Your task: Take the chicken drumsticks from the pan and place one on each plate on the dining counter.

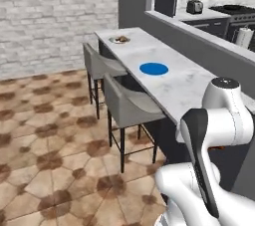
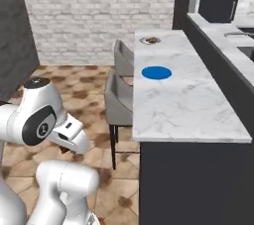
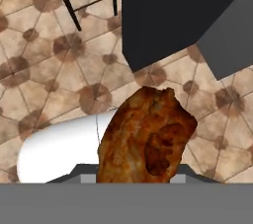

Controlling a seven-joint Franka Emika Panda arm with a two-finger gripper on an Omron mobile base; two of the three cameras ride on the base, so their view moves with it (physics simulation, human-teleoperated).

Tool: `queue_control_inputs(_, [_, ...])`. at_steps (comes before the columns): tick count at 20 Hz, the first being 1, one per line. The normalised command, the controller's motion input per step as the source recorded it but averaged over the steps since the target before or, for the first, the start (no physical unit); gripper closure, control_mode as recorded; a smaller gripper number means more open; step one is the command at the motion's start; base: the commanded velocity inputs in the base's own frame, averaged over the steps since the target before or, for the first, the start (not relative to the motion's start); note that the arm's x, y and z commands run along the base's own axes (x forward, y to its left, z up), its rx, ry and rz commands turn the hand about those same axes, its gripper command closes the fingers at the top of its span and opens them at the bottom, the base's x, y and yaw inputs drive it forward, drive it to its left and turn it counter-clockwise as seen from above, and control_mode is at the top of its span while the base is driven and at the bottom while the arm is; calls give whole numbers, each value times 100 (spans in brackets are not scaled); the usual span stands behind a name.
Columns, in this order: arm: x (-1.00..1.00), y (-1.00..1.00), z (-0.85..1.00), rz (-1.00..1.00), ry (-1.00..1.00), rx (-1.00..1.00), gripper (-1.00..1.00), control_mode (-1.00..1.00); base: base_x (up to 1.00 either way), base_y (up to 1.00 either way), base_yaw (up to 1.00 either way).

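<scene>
Two plates: blue plate (image 1: pixel 154 68) lies bare midway along the dining counter (image 1: pixel 184 90); white plate (image 1: pixel 119 40) near the far end carries a small brownish lump, likely the other drumstick, too small to be sure
Held piece: drumstick (image 3: pixel 146 136) sits right in front of the hand camera, above the tiled floor (image 3: pixel 44 60) beside the counter's dark base
Jaws: fingertips are hidden behind the meat; judged pinching the drumstick, since it hangs in the air with nothing under it
Gripper: gripper (image 2: pixel 67 148) hangs beside the arm, above counter height, well apart from either plate
Why so: carried close to the body, probably for the drive to the counter; blue plate looks like the target
Long axis: runs from the bottom of the hand view up towards the counter base, leaning slightly right
Pointing: narrower ragged end is up, broad body down by the fingers
</scene>
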Motion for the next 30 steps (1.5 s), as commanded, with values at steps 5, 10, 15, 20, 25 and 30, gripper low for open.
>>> queue_control_inputs(5, [0,0,0,0,0,0,100,100,57,100,-54])
queue_control_inputs(10, [0,0,0,0,0,0,100,100,55,84,-49])
queue_control_inputs(15, [0,0,0,0,0,0,100,100,53,61,-44])
queue_control_inputs(20, [0,0,0,0,0,0,100,100,61,45,-39])
queue_control_inputs(25, [0,0,0,0,0,0,100,100,60,42,-32])
queue_control_inputs(30, [0,0,0,0,0,0,100,100,59,42,-27])
